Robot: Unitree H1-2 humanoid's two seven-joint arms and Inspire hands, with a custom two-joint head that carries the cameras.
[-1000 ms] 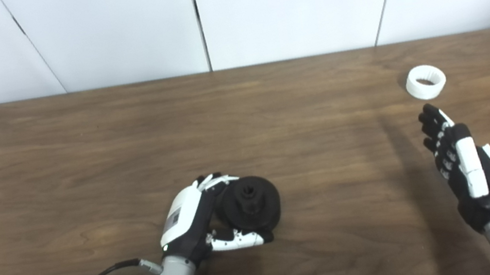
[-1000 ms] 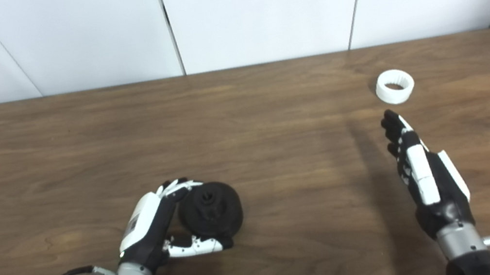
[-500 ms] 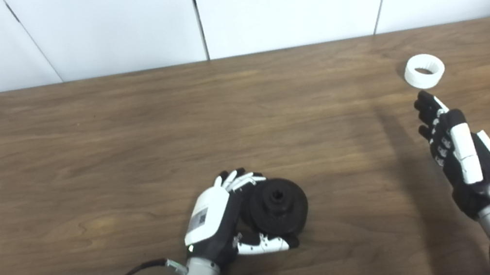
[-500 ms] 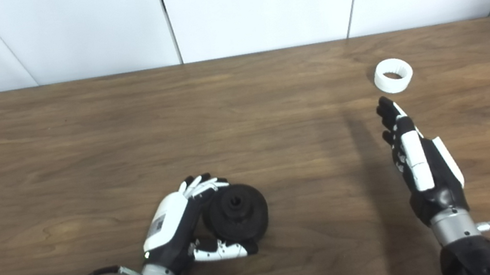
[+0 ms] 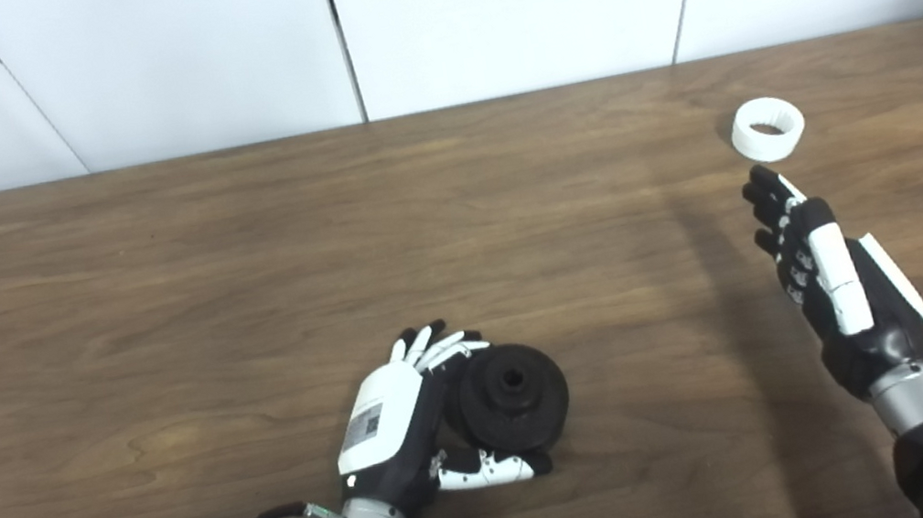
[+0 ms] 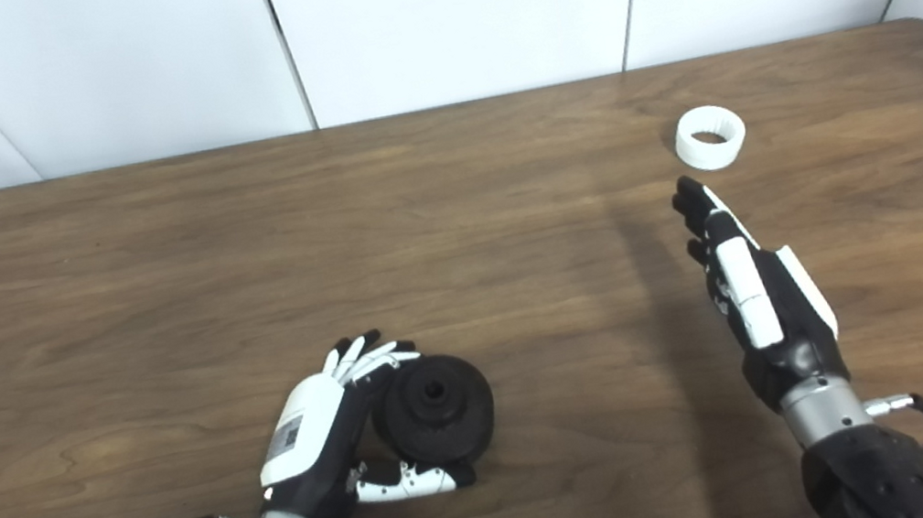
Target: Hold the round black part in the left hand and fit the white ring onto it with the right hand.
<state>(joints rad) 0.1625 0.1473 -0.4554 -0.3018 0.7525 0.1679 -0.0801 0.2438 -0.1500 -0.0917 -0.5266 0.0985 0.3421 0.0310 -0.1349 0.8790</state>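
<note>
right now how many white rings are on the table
1. The white ring lies flat on the table at its far right, just beyond the fingertips of the open right hand and untouched. Nothing in view could hide another.

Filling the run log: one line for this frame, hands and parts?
left hand: shut on round black part, on wooden table | right hand: open, just short of white plastic ring | ring: not fitted

one round black part (image 5: 513,394) near the table's (image 5: 153,299) front edge, one white ring (image 5: 767,128) toward its far right corner, two hands: left hand (image 5: 399,422) and right hand (image 5: 837,287).
</note>
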